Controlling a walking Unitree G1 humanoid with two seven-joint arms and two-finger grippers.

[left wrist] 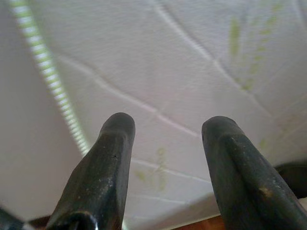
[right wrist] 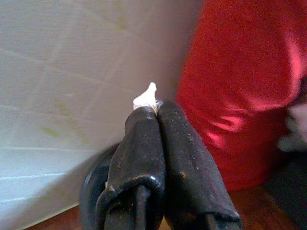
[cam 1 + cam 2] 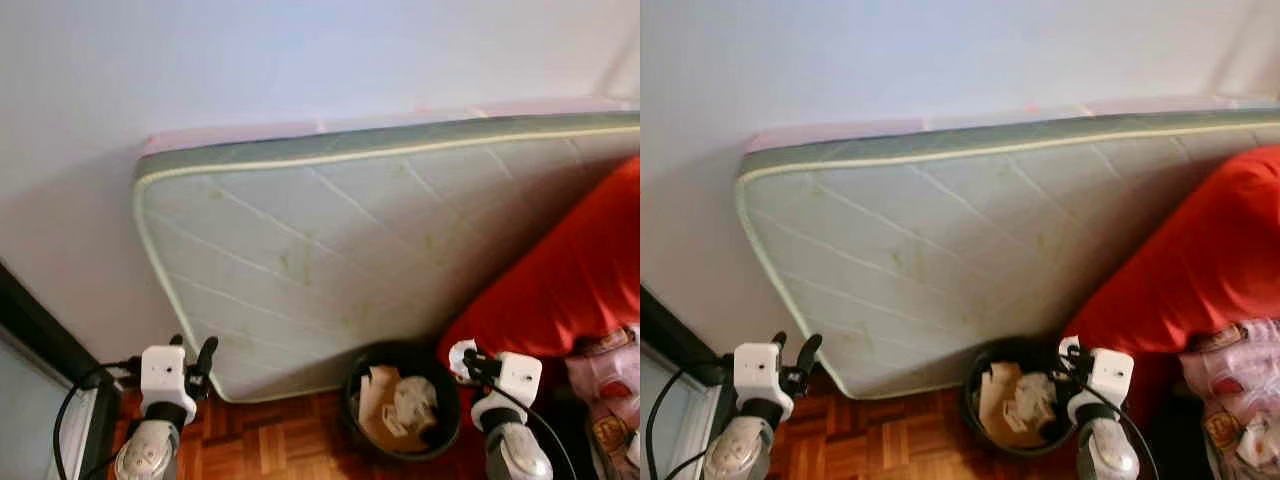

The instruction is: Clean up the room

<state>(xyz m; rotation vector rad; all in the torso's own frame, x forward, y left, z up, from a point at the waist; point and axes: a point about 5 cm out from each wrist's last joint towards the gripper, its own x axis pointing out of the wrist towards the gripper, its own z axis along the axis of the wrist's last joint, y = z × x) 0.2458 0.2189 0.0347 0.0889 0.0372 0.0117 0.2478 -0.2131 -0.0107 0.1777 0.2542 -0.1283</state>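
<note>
A black round bin (image 3: 349, 392) stands on the parquet floor against the mattress, holding cardboard pieces and crumpled paper (image 3: 412, 398). My right gripper (image 3: 466, 362) hovers at the bin's right rim, shut on a small white paper scrap (image 2: 146, 97) that pokes out between its fingertips (image 2: 165, 112). My left gripper (image 3: 193, 352) is open and holds nothing. It is raised to the left of the bin, in front of the mattress's lower left corner, and its two black fingers (image 1: 112, 143) stand well apart.
A pale green quilted mattress (image 3: 350, 230) leans on its side against the white wall. Red bedding (image 3: 570, 280) bulges at the right, with pink printed fabric below it. A dark frame (image 3: 30, 330) runs along the far left. Parquet floor (image 3: 270, 440) lies between my arms.
</note>
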